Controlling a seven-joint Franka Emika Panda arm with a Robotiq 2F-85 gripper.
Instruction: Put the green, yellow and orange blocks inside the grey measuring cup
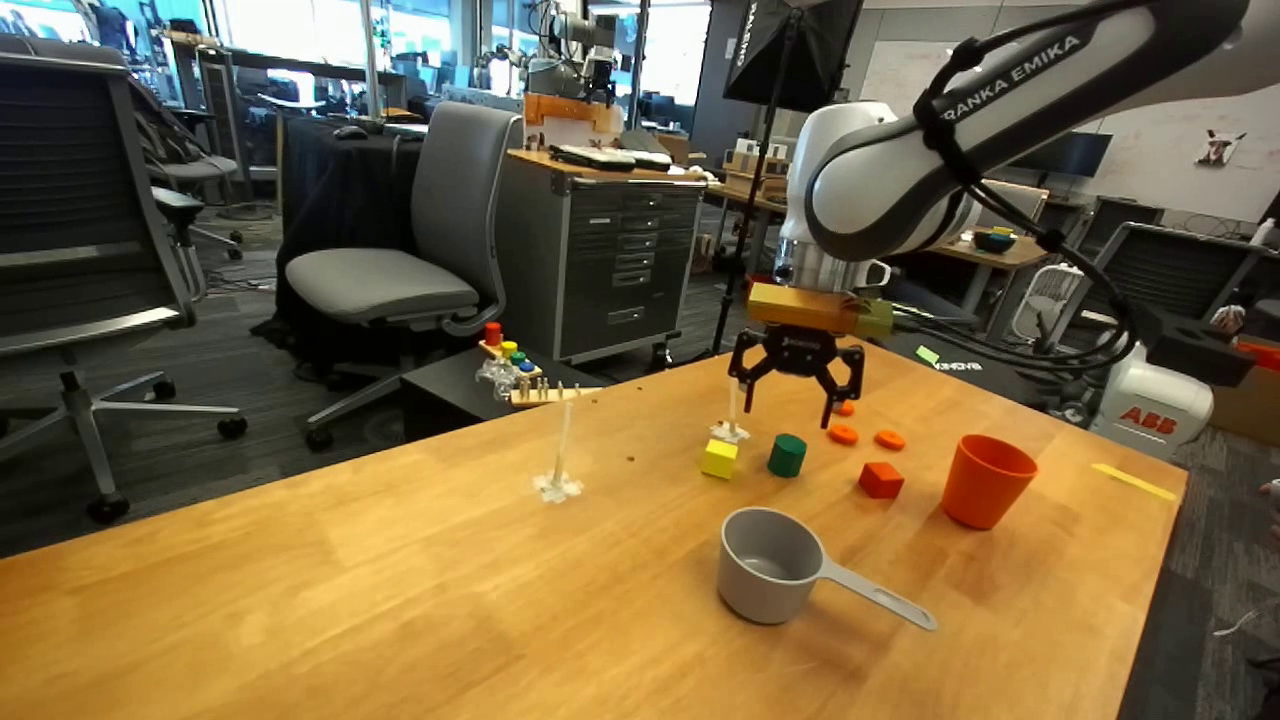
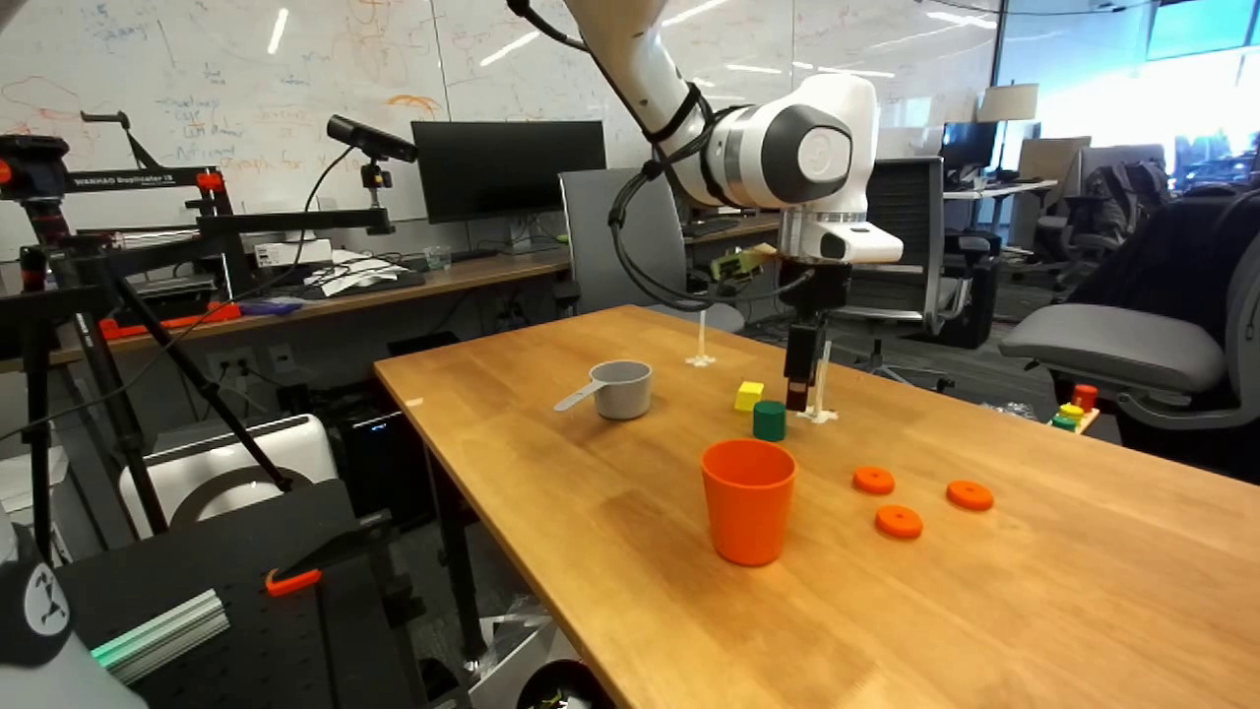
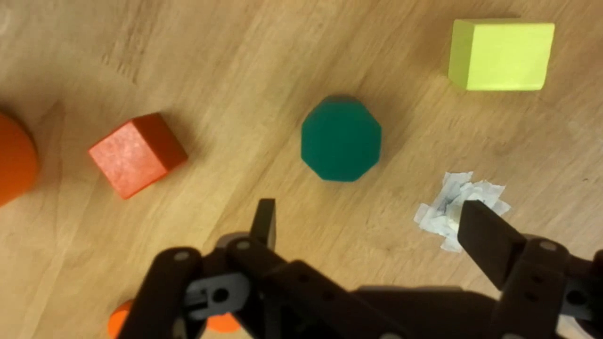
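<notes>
Grey measuring cup (image 1: 764,592); near it, green block (image 1: 787,456) between yellow block (image 1: 718,460) and orange block (image 1: 881,480). End effector (image 1: 787,417) hangs farther off — jaws apart.

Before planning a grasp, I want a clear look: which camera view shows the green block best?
The wrist view: the green block appears largest there, near the middle, unobstructed, seen from above. Both exterior views show it much smaller, standing upright, with its side visible.

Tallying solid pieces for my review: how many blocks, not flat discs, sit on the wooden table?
3. In an exterior view, from left to right: the yellow block, the green block, then the orange block, nearest the orange cup. No others show.
</notes>
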